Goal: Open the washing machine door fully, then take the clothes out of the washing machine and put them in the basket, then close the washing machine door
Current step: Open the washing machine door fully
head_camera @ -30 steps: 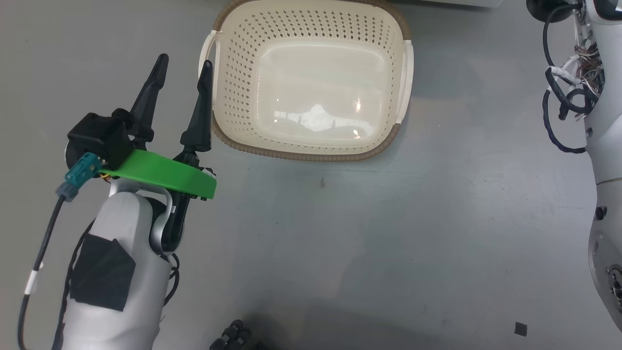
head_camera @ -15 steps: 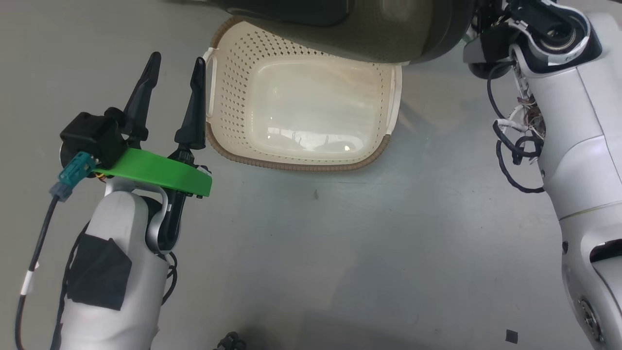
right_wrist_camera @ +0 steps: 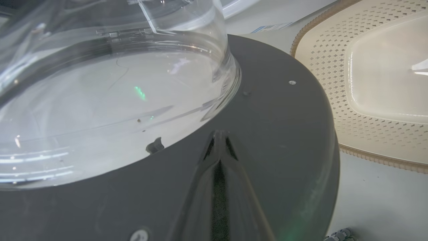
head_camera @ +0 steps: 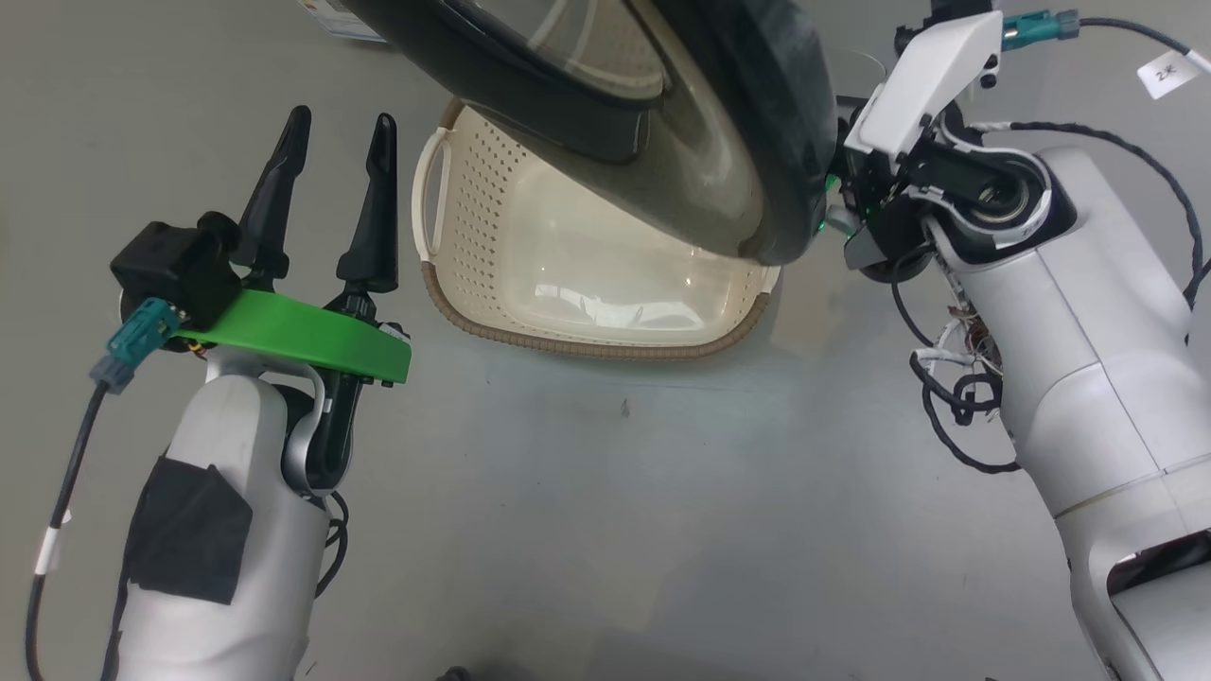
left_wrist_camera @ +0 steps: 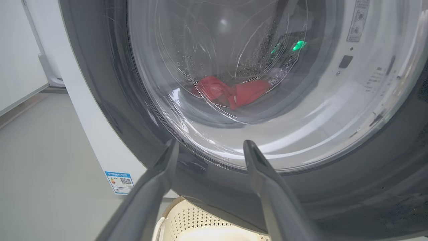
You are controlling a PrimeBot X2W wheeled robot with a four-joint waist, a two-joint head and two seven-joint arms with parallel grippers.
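Door (head_camera: pixel 747 123) overhangs basket (head_camera: pixel 587 347); clothes (left_wrist_camera: pixel 234 93) lie inside the washing machine (left_wrist_camera: pixel 87 120).

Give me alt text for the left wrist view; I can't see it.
The washing machine door looms close, red clothes in the drum seen through its glass. The open left gripper points at its lower rim; the basket sits beneath.
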